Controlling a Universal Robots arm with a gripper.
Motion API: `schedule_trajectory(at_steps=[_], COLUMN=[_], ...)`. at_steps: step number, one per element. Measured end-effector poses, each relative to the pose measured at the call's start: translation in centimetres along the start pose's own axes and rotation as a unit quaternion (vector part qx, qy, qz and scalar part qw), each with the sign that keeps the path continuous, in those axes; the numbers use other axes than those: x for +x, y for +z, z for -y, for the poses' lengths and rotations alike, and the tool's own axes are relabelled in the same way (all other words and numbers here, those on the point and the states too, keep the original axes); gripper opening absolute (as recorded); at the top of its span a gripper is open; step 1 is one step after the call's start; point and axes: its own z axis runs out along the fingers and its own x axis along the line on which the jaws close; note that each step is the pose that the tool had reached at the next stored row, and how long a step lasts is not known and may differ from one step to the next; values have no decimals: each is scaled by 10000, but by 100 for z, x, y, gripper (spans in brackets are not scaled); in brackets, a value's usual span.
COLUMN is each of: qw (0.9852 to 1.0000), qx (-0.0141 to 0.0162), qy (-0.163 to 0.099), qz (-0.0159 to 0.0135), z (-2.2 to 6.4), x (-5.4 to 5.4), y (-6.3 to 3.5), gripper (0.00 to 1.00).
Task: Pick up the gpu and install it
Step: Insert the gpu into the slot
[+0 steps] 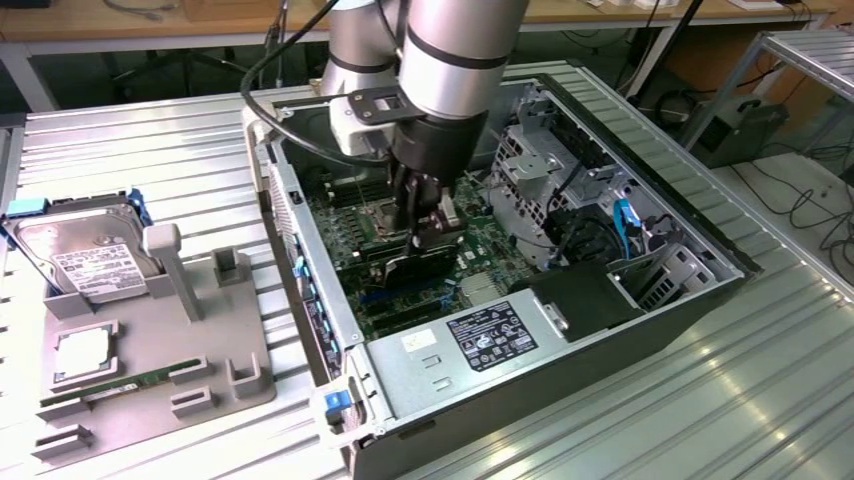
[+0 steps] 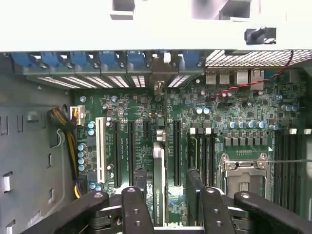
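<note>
Clutter on the exterior view's left is well apart from the work: the grey tray (image 1: 227, 380) with the hard drive (image 1: 80, 255) and the RAM stick (image 1: 120, 385) poses no hazard. Moving right, the arm reaches down into the open computer case (image 1: 441, 400), and the gripper (image 1: 430, 225) sits low over the motherboard (image 2: 234, 112). The gpu (image 2: 159, 175) stands on edge between the fingers (image 2: 139, 204), in line with a long slot, its bracket (image 2: 157, 73) up against the rear slot openings. The jaws appear parted, with board showing between the card and one finger, so the card looks unclamped. Whether it is fully seated cannot be told. If it is only partly in, it could lean or tip once unsupported. A push slightly off the slot line could bend the edge connector or strain the board. A bracket caught on the rear frame would hold one end high. Further right, the power supply (image 1: 487, 335) and the blue cable (image 1: 621, 225) sit near the arm's path and could be snagged.
</note>
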Motion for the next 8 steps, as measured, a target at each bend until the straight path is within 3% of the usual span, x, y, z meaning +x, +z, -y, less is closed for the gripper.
schedule_trajectory(at_steps=[3, 8], qw=[10000, 9999], qx=[-50, -130], qy=[-15, -20], qz=[-1, -2], z=[94, 274], x=[-1, -3], y=[-4, -10], gripper=[38, 13])
